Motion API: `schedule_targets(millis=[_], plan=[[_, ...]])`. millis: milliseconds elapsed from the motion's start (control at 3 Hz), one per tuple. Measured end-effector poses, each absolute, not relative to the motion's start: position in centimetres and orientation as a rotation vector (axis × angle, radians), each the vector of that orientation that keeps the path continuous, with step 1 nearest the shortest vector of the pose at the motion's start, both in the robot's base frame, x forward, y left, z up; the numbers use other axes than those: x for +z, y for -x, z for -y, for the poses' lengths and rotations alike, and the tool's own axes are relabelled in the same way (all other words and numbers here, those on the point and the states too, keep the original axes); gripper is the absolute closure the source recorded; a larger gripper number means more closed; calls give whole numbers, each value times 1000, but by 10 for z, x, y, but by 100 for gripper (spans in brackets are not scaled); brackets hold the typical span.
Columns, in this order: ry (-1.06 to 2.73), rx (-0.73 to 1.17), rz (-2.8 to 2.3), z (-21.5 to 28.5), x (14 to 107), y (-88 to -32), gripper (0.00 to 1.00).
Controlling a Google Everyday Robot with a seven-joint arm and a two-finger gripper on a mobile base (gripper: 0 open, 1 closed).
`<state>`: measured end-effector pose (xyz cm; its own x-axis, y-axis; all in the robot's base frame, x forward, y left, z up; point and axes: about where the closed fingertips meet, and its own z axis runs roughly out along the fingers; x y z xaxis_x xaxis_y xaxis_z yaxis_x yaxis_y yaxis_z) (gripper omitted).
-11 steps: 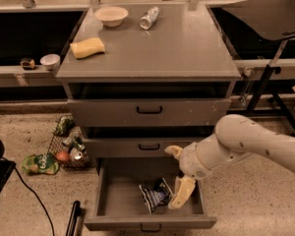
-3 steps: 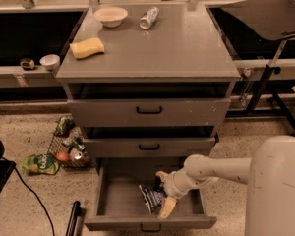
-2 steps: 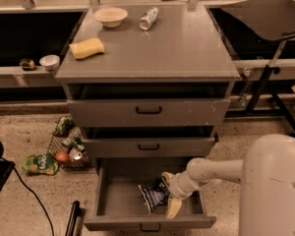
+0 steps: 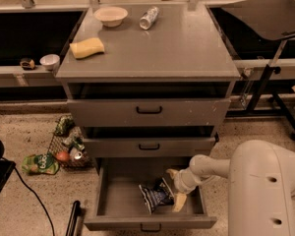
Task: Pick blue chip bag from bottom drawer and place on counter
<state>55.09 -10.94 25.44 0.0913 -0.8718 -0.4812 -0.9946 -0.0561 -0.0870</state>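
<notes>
The bottom drawer (image 4: 119,200) of the 3-drawer cabinet is seen pulled open at the lower centre of the frame, while the 2 shallower drawers above it are shut. The blue chip bag (image 4: 155,195) is found lying crumpled on the drawer floor, right of its middle. The gripper (image 4: 176,187) is lowered inside the drawer at the bag's right edge, reached in from the lower right by the pale arm (image 4: 209,165). Its 2 tan fingers (image 4: 179,201) are held spread, 1 toward the drawer's back and 1 toward its front, with the bag just beside them; a pinch on the bag is not seen. On the counter (image 4: 187,48) in the upper half, a bowl (image 4: 110,15), a can (image 4: 148,17) lying on its side and a yellow sponge (image 4: 87,47) are set. A wire basket (image 4: 68,145) and a green pouch (image 4: 39,163) are seen on the floor at the left.
</notes>
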Motion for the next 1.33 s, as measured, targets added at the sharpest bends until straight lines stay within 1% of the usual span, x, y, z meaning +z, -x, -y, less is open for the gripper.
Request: schedule_targets(millis=[667, 1333], plan=[[1994, 519, -1703, 103, 212, -593, 0], [1959, 518, -1657, 93, 202, -600, 0]])
